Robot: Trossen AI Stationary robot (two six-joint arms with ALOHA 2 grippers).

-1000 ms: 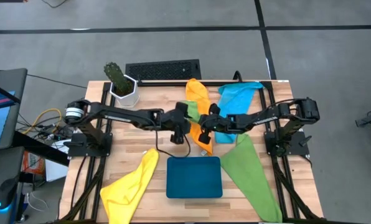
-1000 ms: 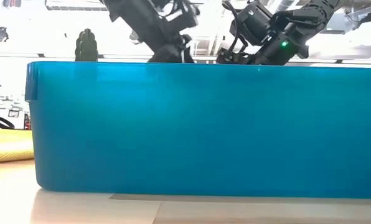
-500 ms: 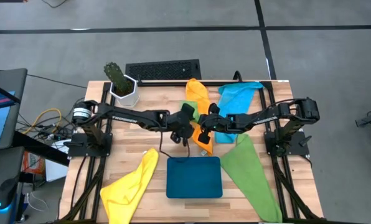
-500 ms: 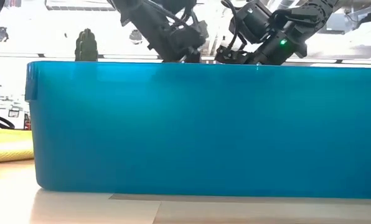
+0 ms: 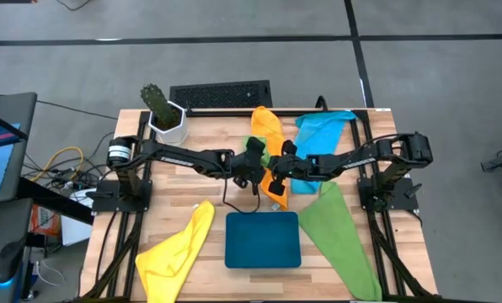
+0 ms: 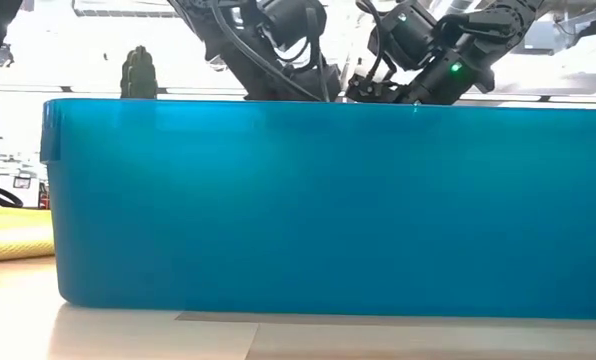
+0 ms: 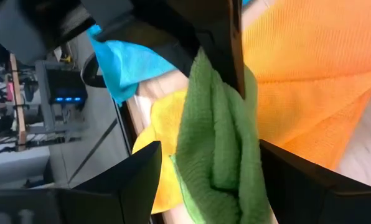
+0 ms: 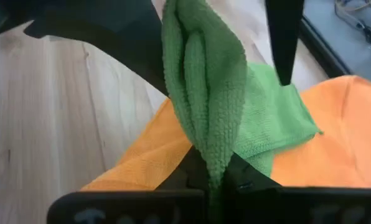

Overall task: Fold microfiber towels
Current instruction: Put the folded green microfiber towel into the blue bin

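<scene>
Grey floor surrounds a pale wooden worktop [image 5: 192, 189], seen from above with both dark arms reaching in toward its middle. At about six o'clock sits a dark teal tray [image 5: 263, 239]; in the low view its wall [image 6: 318, 200] fills nearly everything. A green towel [image 5: 339, 236] lies spread at about four o'clock, running off the near edge, and a yellow towel [image 5: 177, 252] lies at about eight o'clock, also running off that edge. Toward one o'clock lies the sky-blue towel [image 5: 318, 135], with the orange towel [image 5: 266, 126] just beside it at twelve o'clock, stretching down toward the centre. A potted cactus [image 5: 162, 109] stands at eleven o'clock, next to a black keyboard [image 5: 220, 93] at the far edge.

At the centre, the right end effector [image 8: 216, 180] is pinched tight on a bunched fold of the second green towel [image 8: 207, 81], which stands up from its fingers over the orange towel. The left end effector [image 7: 201, 168] faces it at close range, its fingers [image 7: 136, 180] spread wide to either side of that same hanging green fold [image 7: 216, 143], not gripping it.
</scene>
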